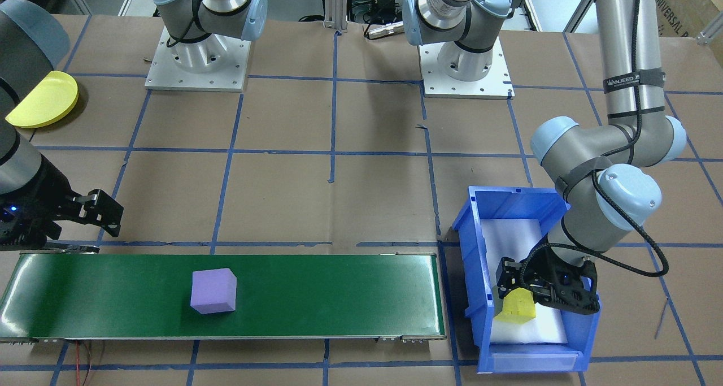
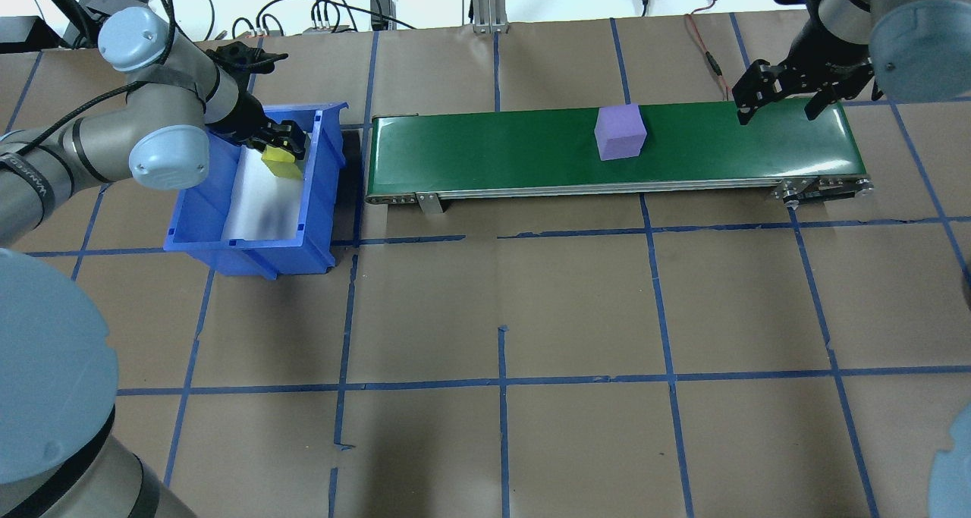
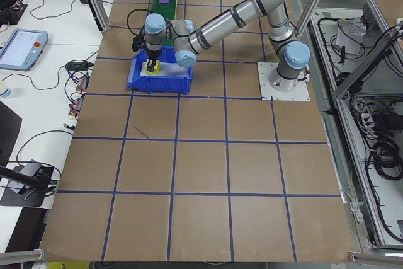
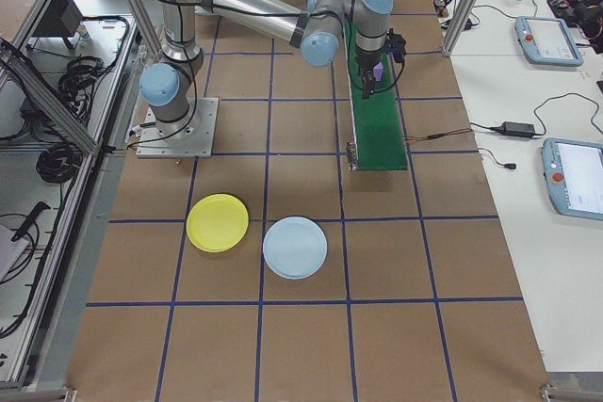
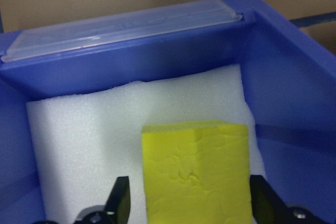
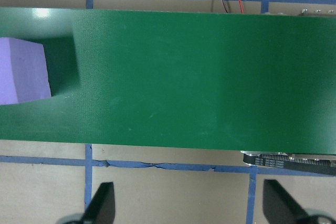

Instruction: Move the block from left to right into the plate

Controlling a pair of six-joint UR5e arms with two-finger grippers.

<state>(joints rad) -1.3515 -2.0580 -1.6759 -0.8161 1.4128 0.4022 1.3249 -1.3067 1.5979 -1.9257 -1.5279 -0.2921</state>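
Blocks staged along the line from bin to belt to plate.
Left pincer (image 2: 282, 143) straddled a yellow foam block (image 2: 279, 161) inside the blue bin (image 2: 318, 207), for feeding the green conveyor (image 2: 493, 154); a purple block (image 2: 620, 132) rode mid-belt toward the right pincer (image 2: 785, 97), spread wide at the belt's end, blue bin wall between yellow block and belt; yellow plate (image 4: 218, 223) and blue plate (image 4: 295, 248) lay beyond.

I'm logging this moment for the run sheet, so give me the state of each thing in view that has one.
left gripper: partly open around the yellow block, inside the bin
yellow block: resting on the white foam
blue bin: upright, open-topped, at the belt's end
purple block: resting on the belt, untouched
green conveyor belt: carrying one block
right gripper: open, hovering at the belt's far end
yellow plate: empty
blue plate: empty
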